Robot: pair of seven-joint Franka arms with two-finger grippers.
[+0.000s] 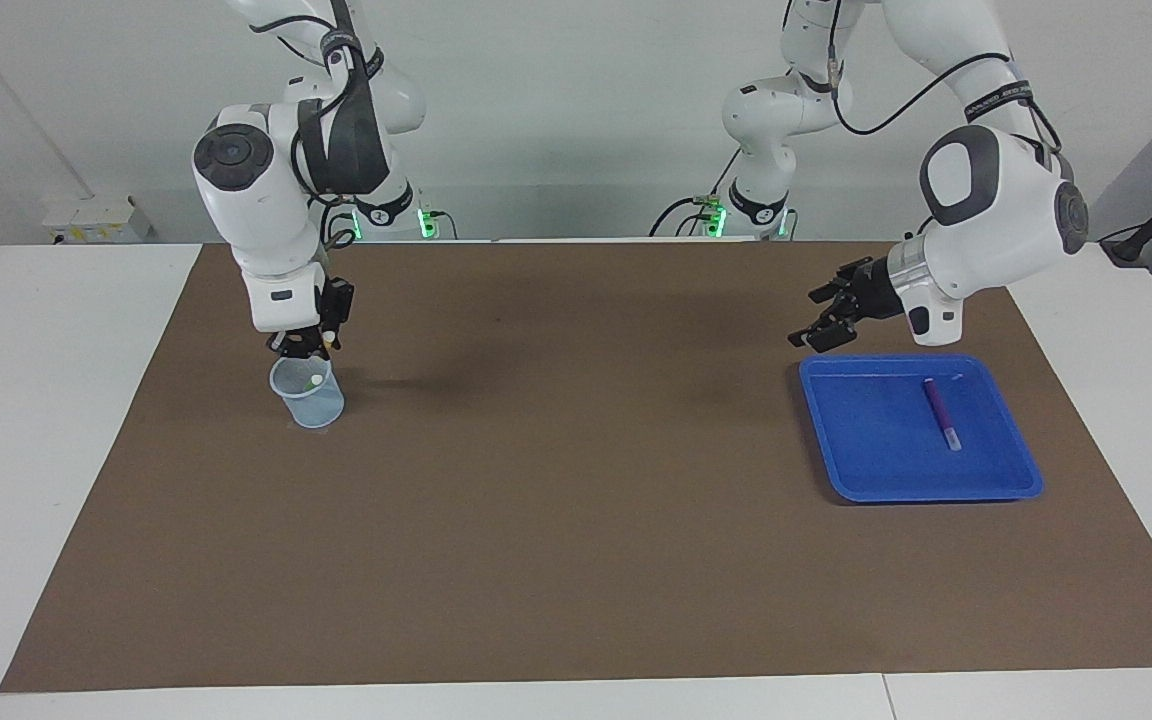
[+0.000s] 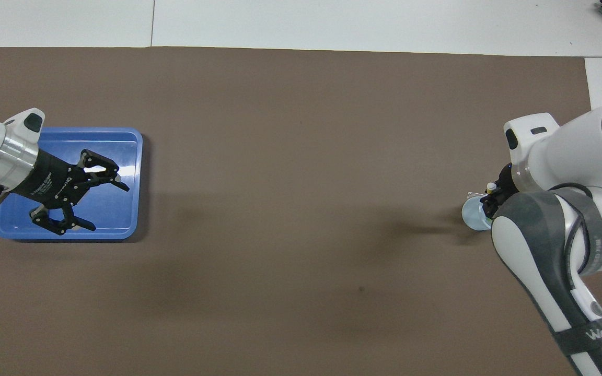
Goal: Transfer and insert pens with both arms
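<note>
My right gripper hangs just above the pale cup at the right arm's end of the mat, shut on the yellow pen, of which only the pale end shows. A green pen stands inside the cup. The purple pen lies in the blue tray at the left arm's end. My left gripper is open and holds nothing, in the air by the tray's edge nearer the robots. In the overhead view the left gripper covers part of the tray and hides the purple pen.
A brown mat covers most of the white table. The bases of my two arms, with green lights, stand at the robots' edge of the table.
</note>
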